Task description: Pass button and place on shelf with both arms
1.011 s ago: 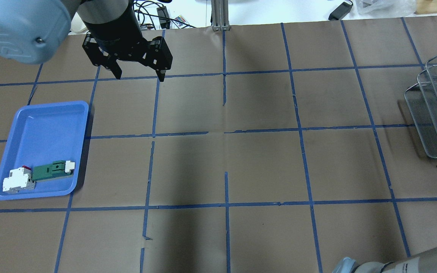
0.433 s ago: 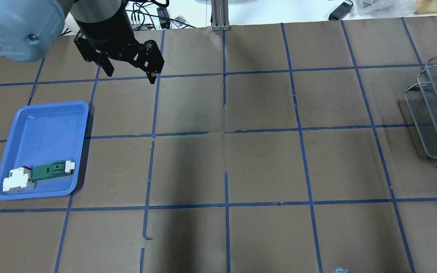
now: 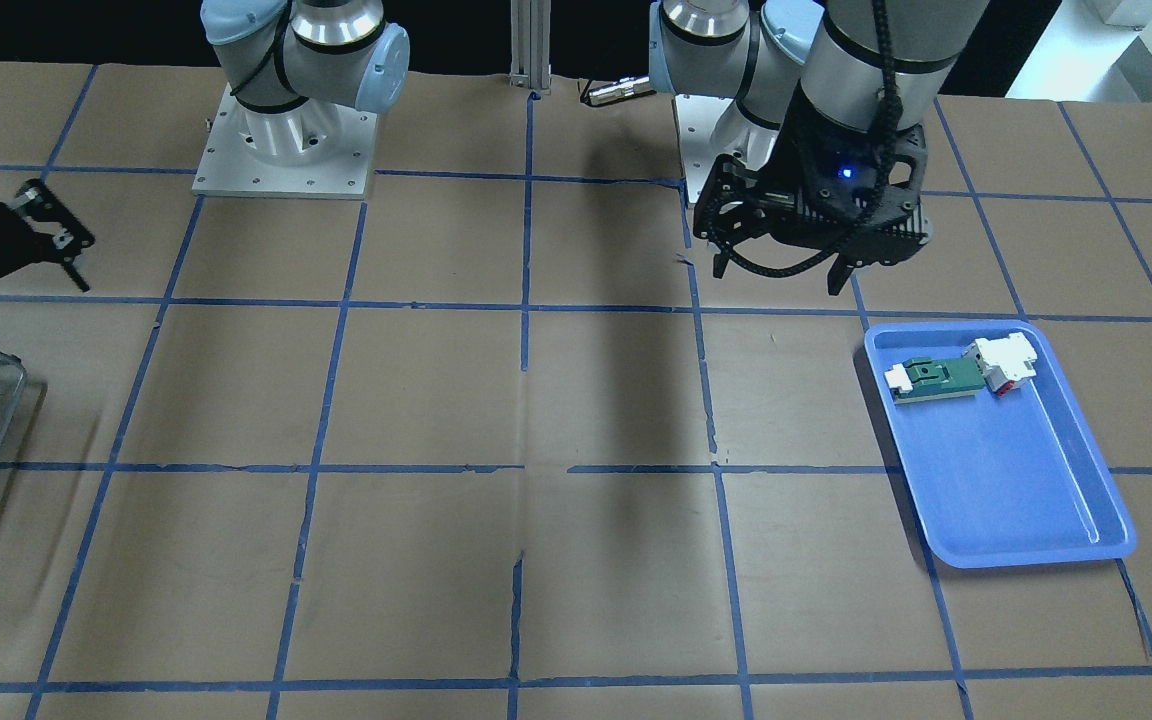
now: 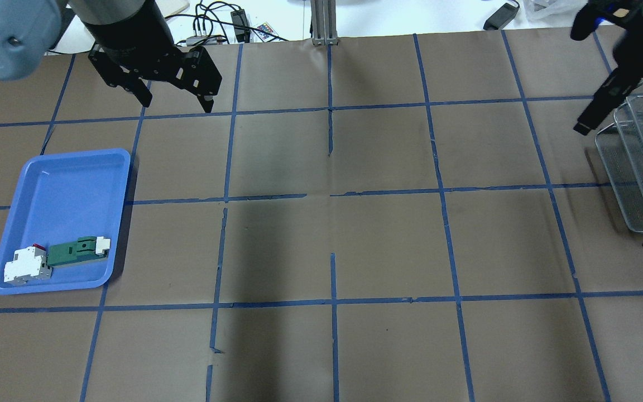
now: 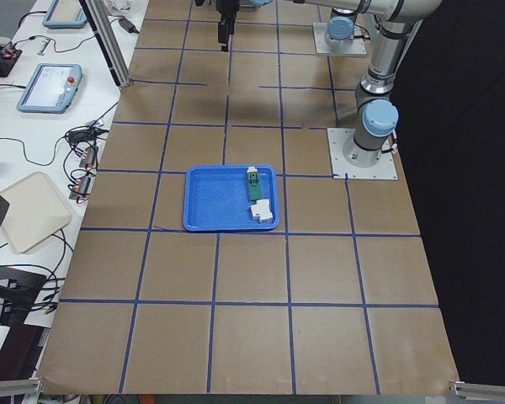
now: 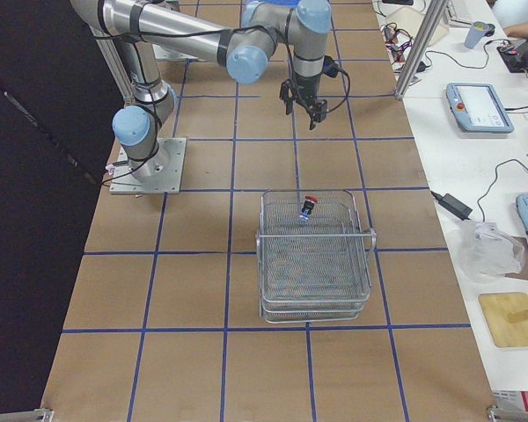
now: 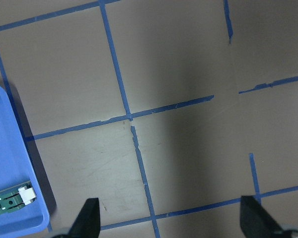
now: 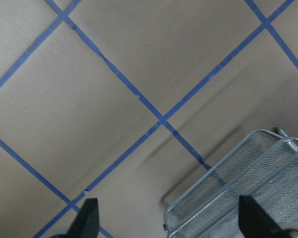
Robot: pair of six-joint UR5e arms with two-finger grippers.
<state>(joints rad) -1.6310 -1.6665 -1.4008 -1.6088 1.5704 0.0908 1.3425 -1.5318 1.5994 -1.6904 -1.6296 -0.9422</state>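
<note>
Lying seemingly on the shelf's (image 6: 317,272) top tier, the button (image 6: 308,207) looks delivered; left arm (image 3: 886,60) and right arm (image 6: 185,33), jaws spread empty, need only pull clear.

My tabletop (image 4: 388,245) is covered in brown paper, marked off into large squares by blue tape lines (image 4: 332,301); the tape is torn and broken in places near the middle. A broad, soft shadow (image 4: 277,245) lies across the paper's centre. At the far edge stands an aluminium post (image 4: 321,22), and beyond it runs a white bench (image 6: 475,149). On the bench I see tangled black cables (image 4: 215,22), a black power adapter (image 4: 501,15), a grey-framed control tablet (image 6: 480,107), a crumpled clear plastic bag (image 6: 486,251), a wooden board (image 6: 510,318) and a cream-coloured pad (image 5: 32,210). Behind me the room falls away into plain darkness (image 5: 471,168).
</note>
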